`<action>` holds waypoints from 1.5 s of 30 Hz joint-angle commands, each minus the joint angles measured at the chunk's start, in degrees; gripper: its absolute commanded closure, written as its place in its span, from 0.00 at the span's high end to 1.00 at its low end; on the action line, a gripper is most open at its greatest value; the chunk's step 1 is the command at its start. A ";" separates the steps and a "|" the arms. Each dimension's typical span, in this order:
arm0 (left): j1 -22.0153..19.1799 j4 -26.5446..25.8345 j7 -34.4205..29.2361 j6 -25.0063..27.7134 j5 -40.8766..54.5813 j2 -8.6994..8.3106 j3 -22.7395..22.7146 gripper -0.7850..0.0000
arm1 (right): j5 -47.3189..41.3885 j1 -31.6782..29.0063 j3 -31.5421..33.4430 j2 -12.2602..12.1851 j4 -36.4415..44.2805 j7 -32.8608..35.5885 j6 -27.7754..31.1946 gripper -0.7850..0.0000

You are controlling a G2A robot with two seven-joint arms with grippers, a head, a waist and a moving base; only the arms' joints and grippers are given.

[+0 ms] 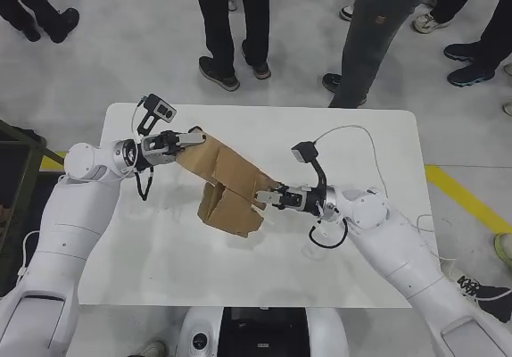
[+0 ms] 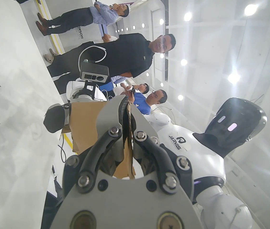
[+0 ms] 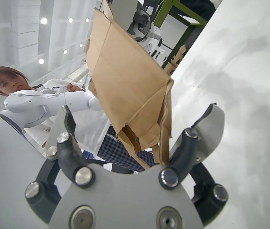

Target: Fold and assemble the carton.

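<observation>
Pinching the far left edge of the brown carton [image 1: 229, 178], the left gripper [image 1: 187, 138] has its jaws closed tight on the cardboard. The carton is bent and stretches over the middle of the white table [image 1: 354, 259]. At its right end, the right gripper [image 1: 268, 195] has jaws wide open around a flap [image 3: 166, 125].

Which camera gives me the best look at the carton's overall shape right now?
Top view: the whole carton, partly folded, spans from the left end effector to the right end effector. The right wrist view shows one creased panel and flaps between open fingers; the left wrist view, a clamped edge seen end-on.
</observation>
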State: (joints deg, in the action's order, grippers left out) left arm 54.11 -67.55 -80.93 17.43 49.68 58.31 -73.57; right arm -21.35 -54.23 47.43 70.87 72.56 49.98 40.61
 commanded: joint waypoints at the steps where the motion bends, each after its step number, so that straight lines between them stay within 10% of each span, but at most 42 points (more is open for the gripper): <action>1: -0.13 0.42 -0.42 -0.11 0.10 0.03 -0.10 0.00 | -1.77 0.22 -0.17 0.23 -0.71 0.28 0.53 0.94; 5: -0.26 1.11 -1.01 -0.42 0.93 0.10 -0.42 0.00 | -4.13 0.71 -0.31 0.60 -1.92 1.18 1.57 0.48; 18: -0.51 2.57 -1.42 -0.56 1.38 0.44 -0.62 0.00 | -10.29 1.64 -0.68 1.56 -3.85 5.18 2.73 0.43; 22: -0.60 3.07 -1.33 -0.41 1.16 0.55 -0.60 0.00 | -11.61 1.73 -0.47 1.71 -4.42 6.30 2.81 0.32; 25: -0.64 3.50 -1.08 -0.17 0.69 0.61 -0.59 0.00 | -12.40 1.72 -0.28 1.77 -4.80 7.29 2.41 0.00; 28: -0.69 3.72 -0.72 -0.01 0.21 0.67 -0.58 0.00 | -12.57 1.73 -0.20 1.83 -4.98 8.24 1.93 0.00; 29: -0.67 3.75 -0.63 0.04 0.10 0.69 -0.56 0.23 | -12.64 1.71 -0.16 1.86 -4.99 8.38 1.88 0.00; 30: -0.70 3.75 -0.53 0.13 -0.11 0.71 -0.57 0.87 | -12.67 1.69 -0.15 1.89 -4.99 8.55 1.78 0.00; 31: -0.71 3.83 -0.23 0.24 -0.24 0.72 -0.65 1.00 | -12.71 1.70 -0.11 1.92 -5.00 8.65 1.73 0.00; 45: 1.51 1.66 5.49 3.33 -1.27 0.19 -5.05 1.00 | -7.00 -0.39 5.34 1.09 -2.49 -0.77 -2.00 0.00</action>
State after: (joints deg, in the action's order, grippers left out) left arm 55.16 -65.56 -76.08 20.59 48.40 58.57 -78.17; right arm -28.61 -53.93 51.91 72.07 69.66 51.85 39.44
